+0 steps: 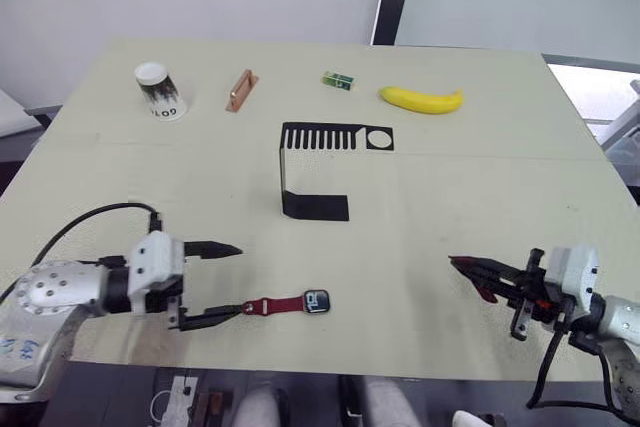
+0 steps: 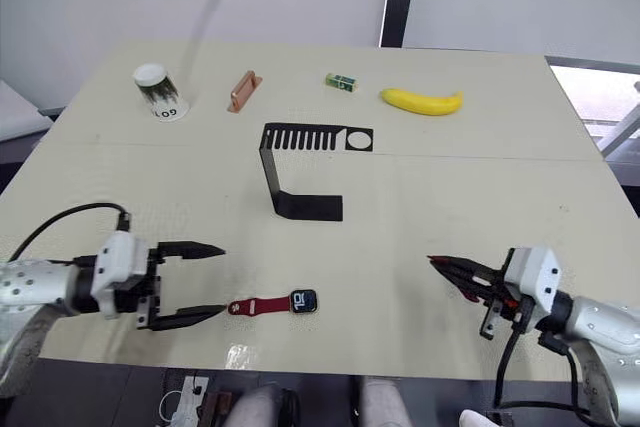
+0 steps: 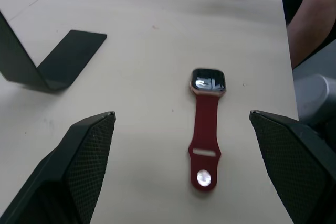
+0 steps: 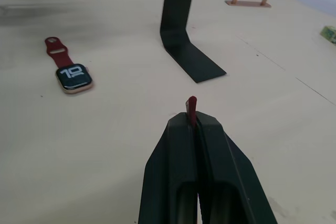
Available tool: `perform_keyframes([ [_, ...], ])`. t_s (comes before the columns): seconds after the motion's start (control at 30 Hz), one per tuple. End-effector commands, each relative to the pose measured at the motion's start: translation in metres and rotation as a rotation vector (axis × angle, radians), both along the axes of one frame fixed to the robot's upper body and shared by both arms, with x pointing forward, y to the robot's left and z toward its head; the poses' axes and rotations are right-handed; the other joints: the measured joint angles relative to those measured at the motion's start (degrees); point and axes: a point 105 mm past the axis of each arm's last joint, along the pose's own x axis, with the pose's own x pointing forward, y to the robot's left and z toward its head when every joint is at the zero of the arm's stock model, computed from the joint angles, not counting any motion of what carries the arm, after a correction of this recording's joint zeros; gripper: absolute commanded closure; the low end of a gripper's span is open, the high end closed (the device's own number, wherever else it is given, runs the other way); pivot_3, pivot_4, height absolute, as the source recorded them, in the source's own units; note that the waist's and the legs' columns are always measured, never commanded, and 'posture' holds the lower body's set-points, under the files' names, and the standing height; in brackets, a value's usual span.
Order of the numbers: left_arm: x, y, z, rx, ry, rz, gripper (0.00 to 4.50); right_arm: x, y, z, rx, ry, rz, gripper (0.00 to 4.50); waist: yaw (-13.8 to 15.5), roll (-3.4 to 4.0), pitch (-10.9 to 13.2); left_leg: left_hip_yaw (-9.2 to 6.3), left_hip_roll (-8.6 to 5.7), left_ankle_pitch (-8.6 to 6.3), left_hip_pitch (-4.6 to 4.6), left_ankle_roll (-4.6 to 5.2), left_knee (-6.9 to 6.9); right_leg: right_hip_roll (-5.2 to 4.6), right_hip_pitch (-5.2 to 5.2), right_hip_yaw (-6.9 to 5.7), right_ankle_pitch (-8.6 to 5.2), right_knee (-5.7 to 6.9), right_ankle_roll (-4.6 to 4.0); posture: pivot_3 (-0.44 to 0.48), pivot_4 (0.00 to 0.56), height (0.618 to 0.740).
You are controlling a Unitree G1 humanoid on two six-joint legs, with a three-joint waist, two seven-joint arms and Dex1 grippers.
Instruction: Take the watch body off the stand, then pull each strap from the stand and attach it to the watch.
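Your left gripper is wide open and holds nothing; its two black fingers sit on either side of the free end of a strap that lies flat on the table. That strap is already joined to the watch body, which rests face up near the front edge, well apart from the stand. The stand's slotted top plate looks bare. Your right gripper is squeezed tight on the second strap. You can see just a small red tip poking out between the fingertips; the rest is hidden inside the fingers, so you cannot tell how much of it is held. This gripper hovers low over the table, off to the right of the watch. At the far side stand a cup, a copper handle, a small green block and a banana. A person's leg is cut off at the edge of the left wrist view.
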Motion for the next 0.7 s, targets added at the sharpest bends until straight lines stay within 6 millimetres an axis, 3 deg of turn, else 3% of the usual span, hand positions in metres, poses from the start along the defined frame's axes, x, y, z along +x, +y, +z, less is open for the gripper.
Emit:
perform_keyframes([
  [0.03,-0.003,-0.028,-0.012,0.034,0.003,-0.039,0.09,-0.003,0.022,0.01,0.017,-0.039,0.086,4.5,0.05,0.0,0.0,0.0,0.0,0.01,0.0,-0.01,0.0,0.01,0.0,0.01,0.0,0.0,0.0,0.0,0.15,0.739],
  [0.33,0.013,-0.066,-0.046,0.073,-0.025,0.006,0.09,-0.006,0.042,0.008,0.026,-0.024,0.141,4.5,0.48,-0.02,-0.01,0.0,-0.04,0.03,-0.04,0.02,0.12,0.03,0.0,0.01,0.0,0.0,0.01,0.0,0.15,0.739],
  [0.53,0.009,-0.079,-0.068,0.137,-0.032,-0.035,0.09,-0.01,0.045,0.006,0.021,-0.02,0.146,4.5,0.3,-0.01,-0.01,0.0,-0.02,0.04,-0.02,0.01,0.2,0.04,0.0,0.02,0.0,0.08,0.0,0.0,0.15,0.739],
  [0.7,0.016,-0.08,-0.072,0.123,-0.022,0.013,0.09,-0.012,0.044,0.006,0.023,-0.013,0.143,4.5,0.47,-0.02,-0.02,0.0,-0.02,0.01,-0.03,0.06,0.44,0.02,0.05,0.02,0.0,0.2,0.01,0.0,0.15,0.739],
])
